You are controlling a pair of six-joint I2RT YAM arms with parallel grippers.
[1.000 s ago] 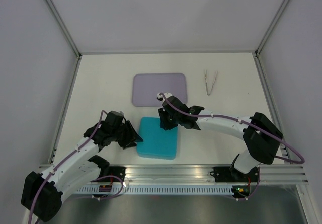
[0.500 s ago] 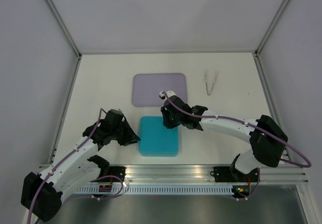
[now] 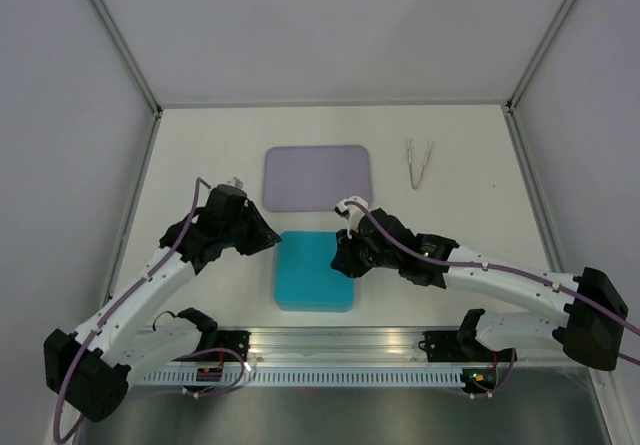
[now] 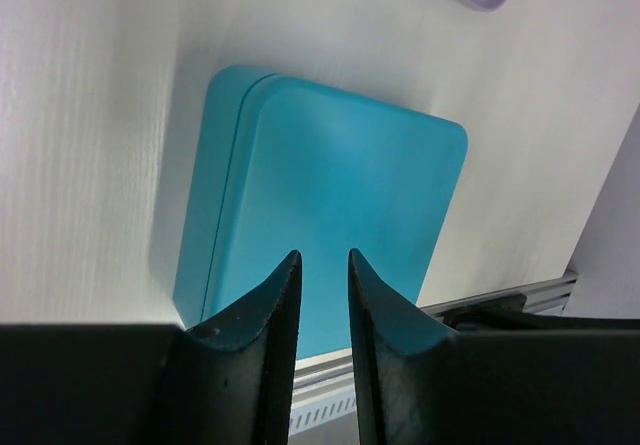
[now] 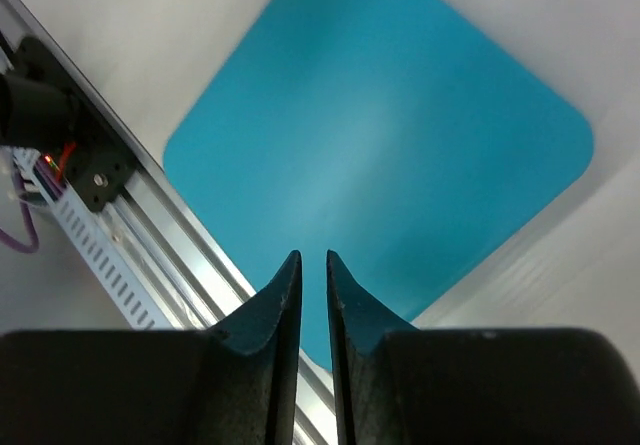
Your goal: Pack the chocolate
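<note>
- Chocolate: no piece shows in any of the three views. Whether any lies under the shut lid of the box cannot be told.
- Teal box (image 3: 315, 285): flat, rectangular, with rounded corners. It lies on the table between the two arms, just in front of the rail. The lid is on, and the left wrist view shows it stepped slightly in from the base along one long side.
- Left gripper (image 4: 318, 255): fingers drawn nearly together with only a thin slit between them, and nothing in the slit. In the top view it hangs by the box's far left corner. Its own camera sees the tips in front of the lid, but they are well above it, not touching.
- Right gripper (image 5: 312, 255): fingers likewise almost touching, the gap narrower still, and nothing grasped. It hangs above the box's far right part, with the teal lid filling most of its wrist view.
- Lavender tray (image 3: 317, 177): flat, with rounded corners and a bare surface. It lies beyond the box and apart from it.
- Tongs (image 3: 418, 163): a pale, slender pair lying flat, to the right of the tray and well apart from both grippers.
- Table (image 3: 200, 155): cream-white, walled on three sides by pale panels.
- Rail (image 3: 340, 343): an aluminium rail along the near edge, carrying both arm bases.
</note>
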